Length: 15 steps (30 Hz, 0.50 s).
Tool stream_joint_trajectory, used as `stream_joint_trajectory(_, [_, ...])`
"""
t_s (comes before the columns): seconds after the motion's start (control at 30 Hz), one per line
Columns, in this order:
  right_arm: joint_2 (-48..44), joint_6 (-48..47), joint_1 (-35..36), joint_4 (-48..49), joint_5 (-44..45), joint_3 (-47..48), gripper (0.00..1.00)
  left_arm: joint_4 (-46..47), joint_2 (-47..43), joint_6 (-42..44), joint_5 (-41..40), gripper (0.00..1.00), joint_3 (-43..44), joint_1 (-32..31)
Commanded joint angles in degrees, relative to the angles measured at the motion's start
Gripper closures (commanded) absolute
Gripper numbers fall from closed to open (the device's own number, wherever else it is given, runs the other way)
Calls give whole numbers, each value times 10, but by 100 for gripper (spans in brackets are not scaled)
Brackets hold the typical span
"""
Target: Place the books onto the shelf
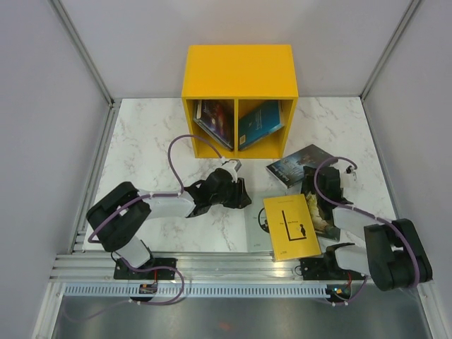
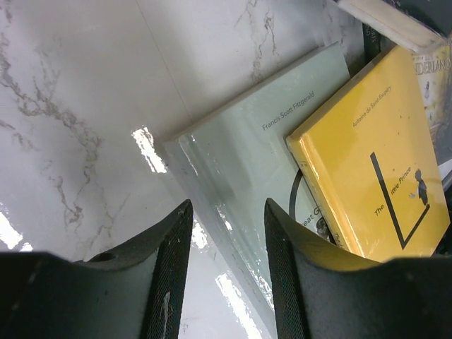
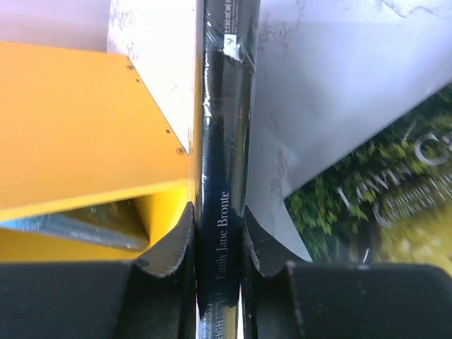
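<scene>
**A:** Between the pads of the right tool (image 3: 219, 244), what is there?

**B:** A black book (image 3: 224, 141), pinched by its two covers, with the spine facing the wrist camera. It sits off the shelf's front right corner, and the outer wall of the shelf (image 3: 70, 127) shows just past it.

**A:** And the left tool (image 2: 227, 208)?

**B:** Its pads are spread and hold nothing. It hangs low over the table (image 1: 148, 141), well in front of the shelf's open side. A corner of a pale book (image 2: 240, 162) lies below the gap.

**A:** What lies around them?

**B:** A yellow book (image 1: 291, 227) rests partly on the pale one, further from the shelf and toward its right side. A green book (image 3: 381, 205) lies flat on the table in front of the shelf's right side, near the held one.

**A:** Is anything in the shelf itself?

**B:** Yes. A dark book (image 1: 215, 121) leans in the left compartment. A teal book (image 1: 260, 121) leans in the right one, across the divider.
</scene>
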Motion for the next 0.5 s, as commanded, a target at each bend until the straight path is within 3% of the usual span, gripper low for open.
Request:
stream_joint_trajectory(0.0, [-73, -79, 9, -120, 17, 9, 100, -3, -34, -4, -26, 50, -10, 6])
stream_joint_trajectory(0.23, [-279, -102, 33, -316, 77, 27, 100, -84, -141, 11, -68, 45, -21, 17])
stream_joint_trajectory(0.47, [-442, -90, 81, -391, 77, 58, 100, -169, -262, 24, -83, 31, -38, 55])
